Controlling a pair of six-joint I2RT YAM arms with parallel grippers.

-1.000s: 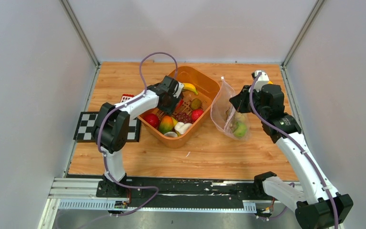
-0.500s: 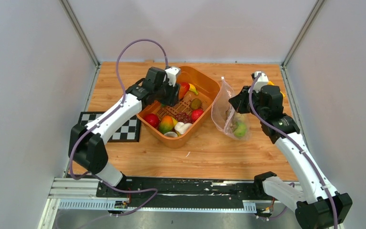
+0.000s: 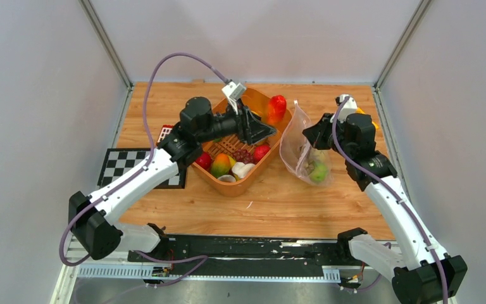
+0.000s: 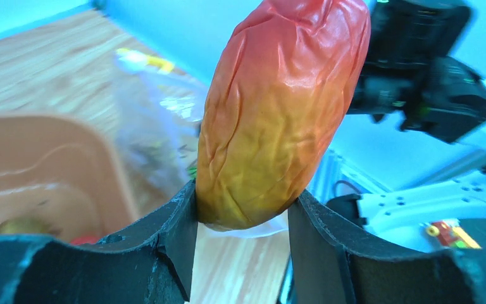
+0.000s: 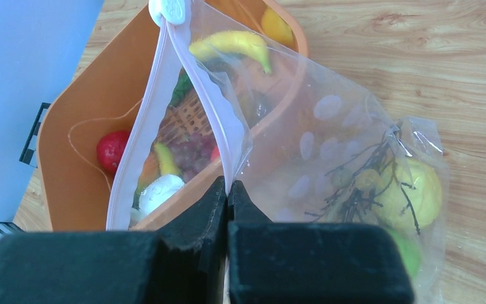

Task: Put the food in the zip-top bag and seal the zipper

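No lettering, brand or number is showing legibly. The checkerboard card [image 3: 115, 163] at nine o'clock is carrying plain squares only.

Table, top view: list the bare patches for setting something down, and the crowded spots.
Bare wood: the wide strip from basket and bag to the near rail; the back left corner behind the checkerboard. Crowded: the basket-to-bag gap, where the mango hangs.

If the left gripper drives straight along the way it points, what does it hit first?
Most likely the clear bag, whose mouth edge is pinched by the shut right gripper. The red-orange fruit clamped in the left gripper sticks out ahead, so it would touch first. Depth is unclear, so it might pass above the bag.
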